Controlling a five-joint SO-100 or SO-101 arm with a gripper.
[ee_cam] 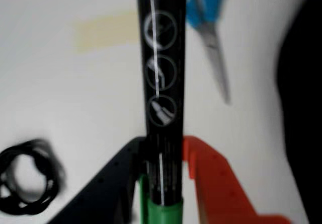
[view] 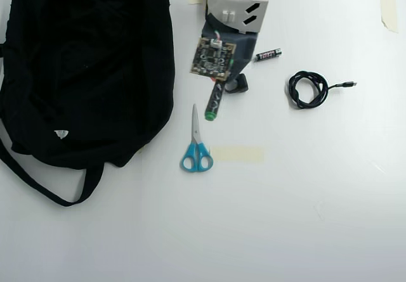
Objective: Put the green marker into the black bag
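The green marker [ee_cam: 162,83] has a black barrel with white print and green ends. My gripper [ee_cam: 162,148] is shut on its lower barrel, black finger on the left and orange finger on the right. In the overhead view the marker [view: 214,101] sticks out from under my gripper [view: 219,87], pointing at the scissors. The black bag [view: 89,66] lies on the left of the table, a little apart from the marker. Its dark edge shows at the right of the wrist view [ee_cam: 302,83]. The marker is off the table.
Blue-handled scissors [view: 196,149] lie just below the marker and show in the wrist view [ee_cam: 209,27]. A coiled black cable [view: 307,90] and a small black battery [view: 268,54] lie on the right. A tape strip [view: 236,154] sits beside the scissors.
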